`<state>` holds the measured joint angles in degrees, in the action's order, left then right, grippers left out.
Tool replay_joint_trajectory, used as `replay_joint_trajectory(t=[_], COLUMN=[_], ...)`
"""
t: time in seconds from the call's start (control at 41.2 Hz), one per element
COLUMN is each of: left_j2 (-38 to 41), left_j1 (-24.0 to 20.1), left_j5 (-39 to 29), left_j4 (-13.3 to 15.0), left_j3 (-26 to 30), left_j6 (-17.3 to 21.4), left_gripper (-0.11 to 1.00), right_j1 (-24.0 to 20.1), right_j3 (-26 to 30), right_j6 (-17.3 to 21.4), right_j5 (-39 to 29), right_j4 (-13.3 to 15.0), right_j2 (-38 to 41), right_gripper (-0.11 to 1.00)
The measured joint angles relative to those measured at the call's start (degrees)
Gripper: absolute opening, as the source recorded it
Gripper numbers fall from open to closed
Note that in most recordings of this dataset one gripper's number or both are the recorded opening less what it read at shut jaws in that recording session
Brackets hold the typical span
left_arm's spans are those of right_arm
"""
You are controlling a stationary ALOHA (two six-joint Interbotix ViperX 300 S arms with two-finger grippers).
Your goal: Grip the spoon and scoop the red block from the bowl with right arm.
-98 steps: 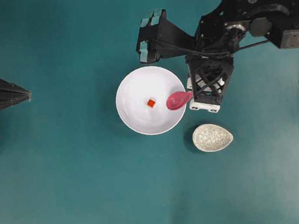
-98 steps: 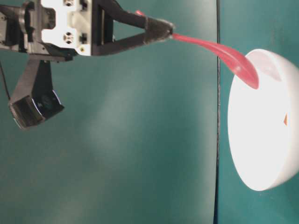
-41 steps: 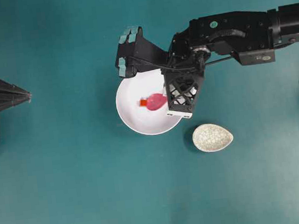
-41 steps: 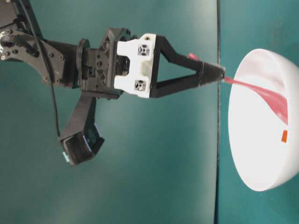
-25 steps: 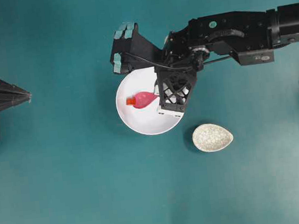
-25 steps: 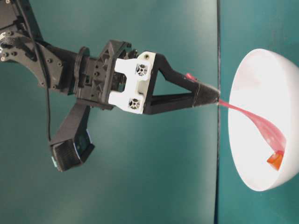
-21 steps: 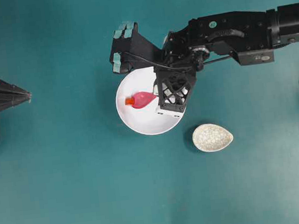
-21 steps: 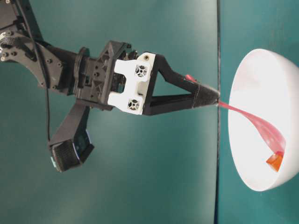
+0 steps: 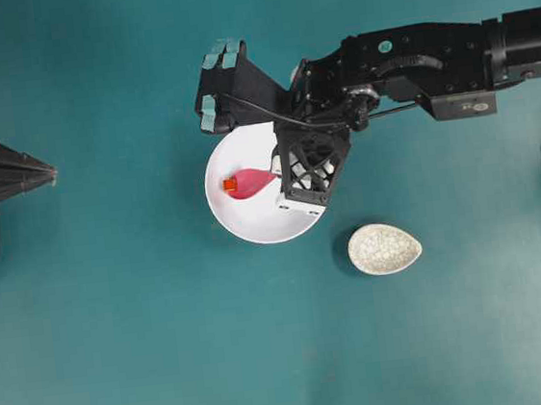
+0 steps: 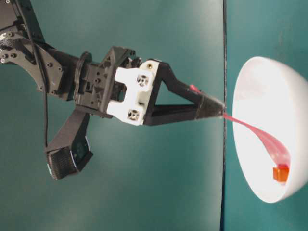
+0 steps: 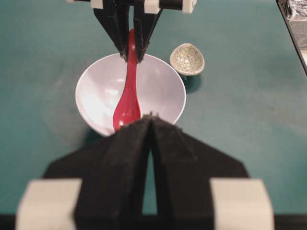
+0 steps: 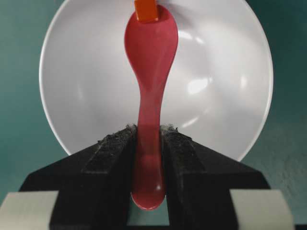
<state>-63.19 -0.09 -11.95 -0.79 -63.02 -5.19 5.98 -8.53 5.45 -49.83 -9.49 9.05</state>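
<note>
The right gripper (image 12: 147, 143) has its jaws closed on the handle of the spoon (image 12: 149, 62), which reaches down into the bowl (image 12: 86, 96). The red block (image 12: 146, 10) sits at the very tip of the scoop, against the bowl's far inner wall — touching the spoon's front edge, but not yet resting in the hollow. In the table-level view the block (image 10: 280, 173) lies low on the curved wall just past the spoon's end. So the grip is done and the scoop itself is in hand. The next move probably calls for sliding the tip under the block and tilting the scoop up — gently, since the cube may slide along the wall or roll off. The left gripper (image 11: 150, 125) hangs idle, jaws closed on nothing.
</note>
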Motion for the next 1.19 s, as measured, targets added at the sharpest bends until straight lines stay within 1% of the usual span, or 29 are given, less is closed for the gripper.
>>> replay_joint_trajectory(t=[0.243, 0.558, 0.85, 1.019, 1.189], left_j2=[0.0, 0.0, 0.0, 0.0, 0.0], left_j1=[0.0, 0.0, 0.0, 0.0, 0.0], left_j5=[0.0, 0.0, 0.0, 0.0, 0.1], left_j4=[0.0, 0.0, 0.0, 0.0, 0.0], left_j3=[0.1, 0.1, 0.0, 0.0, 0.0], left_j6=[0.0, 0.0, 0.0, 0.0, 0.0], left_gripper=[0.00, 0.00, 0.00, 0.00, 0.00], right_j1=[0.0, 0.0, 0.0, 0.1, 0.0], right_j3=[0.0, 0.0, -0.4, -1.8, -5.4], right_j6=[0.2, 3.1, 3.7, 4.0, 5.3], right_j5=[0.4, 0.5, 0.5, 0.5, 1.7], right_j4=[-0.1, -0.1, -0.1, -0.2, -0.3], right_j2=[-0.7, -2.6, -5.0, -7.0, -10.2], right_gripper=[0.25, 0.24, 0.25, 0.24, 0.25])
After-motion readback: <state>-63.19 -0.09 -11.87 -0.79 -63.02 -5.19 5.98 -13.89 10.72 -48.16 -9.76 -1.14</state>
